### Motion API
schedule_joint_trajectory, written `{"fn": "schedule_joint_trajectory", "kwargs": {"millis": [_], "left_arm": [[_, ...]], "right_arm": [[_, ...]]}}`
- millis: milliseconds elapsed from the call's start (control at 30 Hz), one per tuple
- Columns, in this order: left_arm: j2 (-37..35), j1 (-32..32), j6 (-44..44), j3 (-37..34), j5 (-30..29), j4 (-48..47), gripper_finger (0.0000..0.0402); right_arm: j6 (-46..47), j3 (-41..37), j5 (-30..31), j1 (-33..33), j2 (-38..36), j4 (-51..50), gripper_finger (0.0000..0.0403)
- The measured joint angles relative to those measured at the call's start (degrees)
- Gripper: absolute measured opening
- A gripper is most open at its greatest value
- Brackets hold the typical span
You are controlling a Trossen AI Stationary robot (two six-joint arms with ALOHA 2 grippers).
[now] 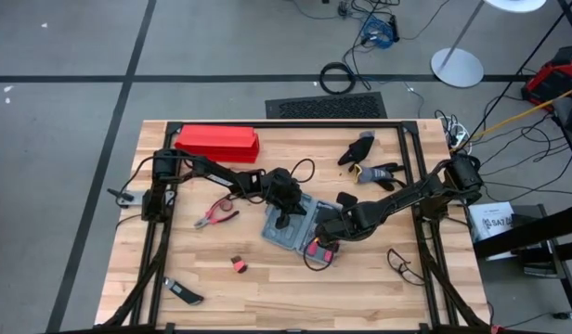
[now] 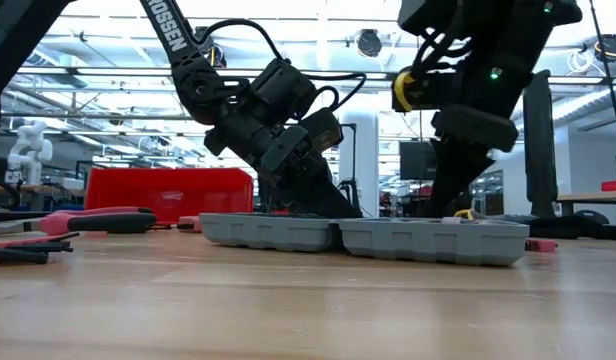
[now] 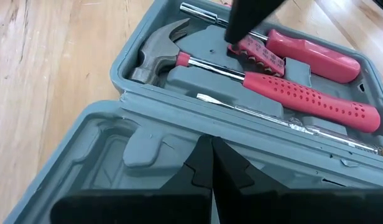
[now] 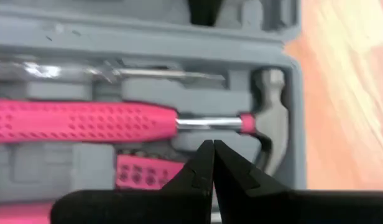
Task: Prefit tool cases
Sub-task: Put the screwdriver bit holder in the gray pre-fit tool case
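Note:
The blue-grey tool case (image 1: pixel 291 225) lies open and flat on the wooden table. In the low view its two halves (image 2: pixel 273 230) (image 2: pixel 438 240) sit side by side. One half holds a hammer (image 3: pixel 160 50), a pink-handled tool (image 3: pixel 316 102), a screwdriver (image 3: pixel 291 121) and a pink bit holder (image 3: pixel 261 55). The other half (image 3: pixel 135 149) has empty grey recesses. My left gripper (image 3: pixel 211 165) is shut inside the empty half. My right gripper (image 4: pixel 211 167) is shut over the tool-filled half, and the left wrist view shows it as a dark tip (image 3: pixel 238 31). My left gripper sets its shut fingertips on the moulded inner floor of the empty half (image 3: pixel 179 158), close to the hinge ridge. It slants down from the table's left. That half lies flat on the table. My right gripper brings its shut fingertips steeply down from above onto the pink bit holder (image 4: pixel 157 171), which lies in its recess beside the hammer's shaft (image 4: pixel 207 123).
A long red box (image 1: pixel 217 142) lies at the far left and pliers (image 1: pixel 214 216) lie left of the case. Black gloves (image 1: pixel 360 148) (image 1: pixel 379 173) are at the far right. A small red piece (image 1: pixel 239 264), a knife (image 1: pixel 182 294) and a pair of glasses lie near the front.

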Motion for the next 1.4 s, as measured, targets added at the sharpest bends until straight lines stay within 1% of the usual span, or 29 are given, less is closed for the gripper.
{"fn": "schedule_joint_trajectory", "kwargs": {"millis": [200,433,633,900,1200,1300,1400], "left_arm": [[-0.01,0.00,0.00,0.00,-0.02,-0.04,0.0000],[-0.01,0.00,0.02,0.00,-0.02,-0.02,0.0000],[-0.01,0.00,0.05,-0.01,-0.02,-0.02,0.0000],[-0.01,0.00,0.11,-0.02,-0.02,0.01,0.0000],[0.00,0.00,0.09,-0.02,-0.02,0.02,0.0000],[-0.01,0.00,0.09,-0.02,-0.06,0.00,0.0000],[-0.01,0.00,0.07,-0.02,-0.12,0.00,0.0000]], "right_arm": [[3.35,0.00,-0.33,0.79,0.00,-4.60,0.0000],[4.67,0.02,-1.62,1.23,0.31,-4.18,0.0000],[2.89,0.04,-1.39,0.74,1.55,-0.90,0.0000],[2.54,0.04,-0.31,0.76,1.31,-0.78,0.0000],[2.90,0.04,-0.83,0.89,1.24,-0.78,0.0000],[2.89,0.04,-1.27,0.89,0.65,-0.98,0.0000],[2.90,0.04,-1.26,0.89,-1.46,-0.98,0.0000]]}}
